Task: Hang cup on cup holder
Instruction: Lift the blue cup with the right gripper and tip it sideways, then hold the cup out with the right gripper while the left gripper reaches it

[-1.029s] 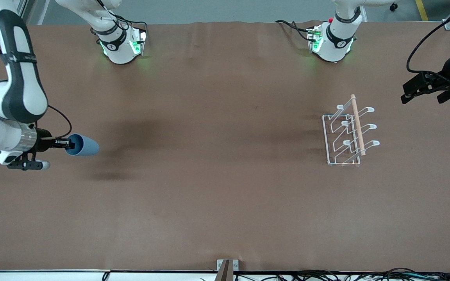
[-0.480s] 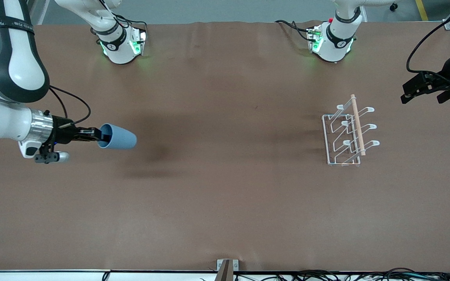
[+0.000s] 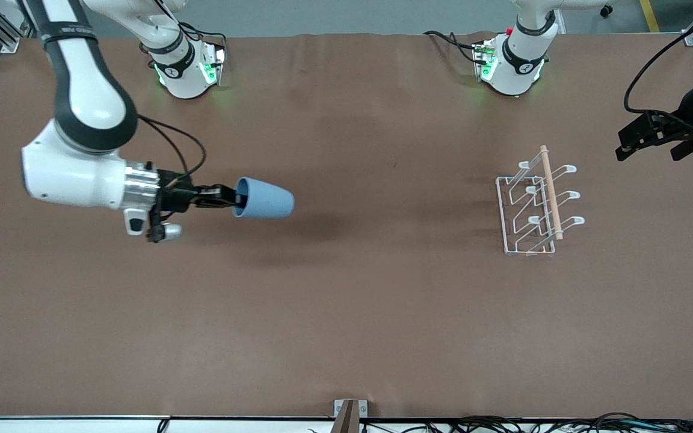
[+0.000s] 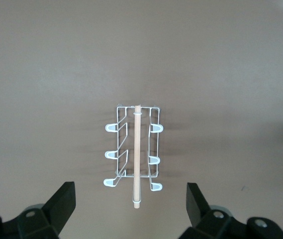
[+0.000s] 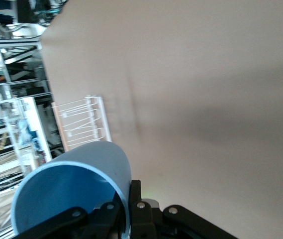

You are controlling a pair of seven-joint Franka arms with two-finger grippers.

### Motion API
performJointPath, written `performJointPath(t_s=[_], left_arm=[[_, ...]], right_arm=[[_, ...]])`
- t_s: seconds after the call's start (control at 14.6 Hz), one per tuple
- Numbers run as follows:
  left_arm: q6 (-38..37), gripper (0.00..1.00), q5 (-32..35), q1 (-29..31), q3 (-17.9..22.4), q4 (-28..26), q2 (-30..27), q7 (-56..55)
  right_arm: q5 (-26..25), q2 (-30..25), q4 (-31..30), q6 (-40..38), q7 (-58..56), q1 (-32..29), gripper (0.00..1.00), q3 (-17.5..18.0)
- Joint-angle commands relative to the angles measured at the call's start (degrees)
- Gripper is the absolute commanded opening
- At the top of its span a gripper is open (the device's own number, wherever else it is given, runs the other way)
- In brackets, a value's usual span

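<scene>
Right hand clamped on rim of cup, carried sideways over tabletop toward left arm's end; nothing inside. Cup holder stood toward left arm's end, prongs bare. Left hand hung above it, fingers spread; half cut off at front view's edge.
</scene>
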Motion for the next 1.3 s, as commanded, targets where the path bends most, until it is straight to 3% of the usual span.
performJointPath(t_s=[0.0,0.21,0.34,0.55,0.75,1.24], left_arm=[[-0.19,0.98,-0.12,0.14,-0.17,1.41,0.58,1.68],[-0.1,0.99,-0.47,-0.65,-0.35,1.67,0.58,1.51],[-0.1,0.99,-0.56,-0.39,-0.35,2.99,0.66,2.3],[-0.1,0.98,-0.21,-0.74,-0.35,3.17,1.01,14.91],[-0.02,1.0,-2.06,-1.0,-2.53,3.17,1.01,20.04],[1.82,1.0,-1.88,-1.27,-14.83,3.17,4.7,28.13]], right_arm=[[9.95,-0.05,-3.09,1.65,-5.55,-0.52,0.0,3.38],[21.74,0.13,-6.79,6.48,-13.28,0.63,0.0,7.24],[28.42,1.53,-7.41,5.97,-18.73,0.63,0.0,7.78],[37.57,4.07,-7.41,6.14,-27.69,3.96,0.0,7.96],[41.89,7.68,-6.88,6.49,-30.8,4.76,0.0,9.44],[46.38,9.62,-6.71,6.49,-35.63,5.99,0.0,10.86]])
